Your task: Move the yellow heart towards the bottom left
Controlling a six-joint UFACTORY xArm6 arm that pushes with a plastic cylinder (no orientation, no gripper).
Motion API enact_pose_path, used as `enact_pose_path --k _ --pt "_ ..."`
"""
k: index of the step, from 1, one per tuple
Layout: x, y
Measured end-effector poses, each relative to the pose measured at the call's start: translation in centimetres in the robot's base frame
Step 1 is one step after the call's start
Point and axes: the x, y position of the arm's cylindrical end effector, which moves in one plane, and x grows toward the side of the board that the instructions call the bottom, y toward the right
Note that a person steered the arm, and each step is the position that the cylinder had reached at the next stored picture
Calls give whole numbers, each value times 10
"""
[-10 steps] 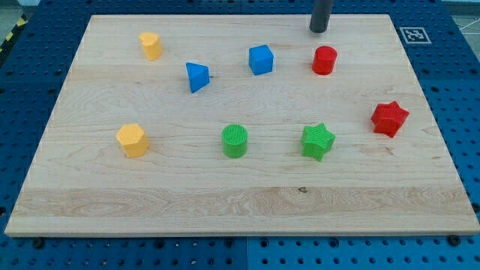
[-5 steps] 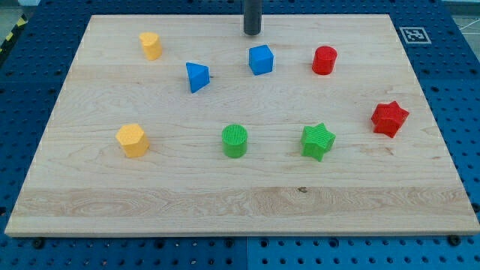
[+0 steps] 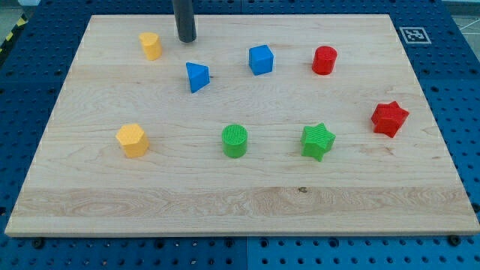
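The yellow heart (image 3: 151, 45) lies near the board's top left. My tip (image 3: 186, 40) stands just to its right, a small gap apart, near the view's top. A blue triangle (image 3: 197, 76) lies below and right of the tip. A yellow hexagon (image 3: 133, 140) sits at the lower left.
A blue cube (image 3: 261, 59) and a red cylinder (image 3: 325, 60) lie along the top right. A red star (image 3: 389, 118) is at the right. A green cylinder (image 3: 235, 140) and a green star (image 3: 317, 141) sit in the middle row. The wooden board (image 3: 240, 202) rests on a blue pegboard.
My tip has slid left along the top of the board, from above the red cylinder to beside the yellow heart. No block has moved.
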Motion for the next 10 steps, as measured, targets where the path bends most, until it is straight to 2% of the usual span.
enact_pose_path --k 1,2,4,5,6,8,9,10 --pt "25 -20" --pt "23 -23" --pt "7 -51" --pt "-15 -57" --pt "-15 -79" --pt "32 -85" --pt "32 -85" --pt "83 -85"
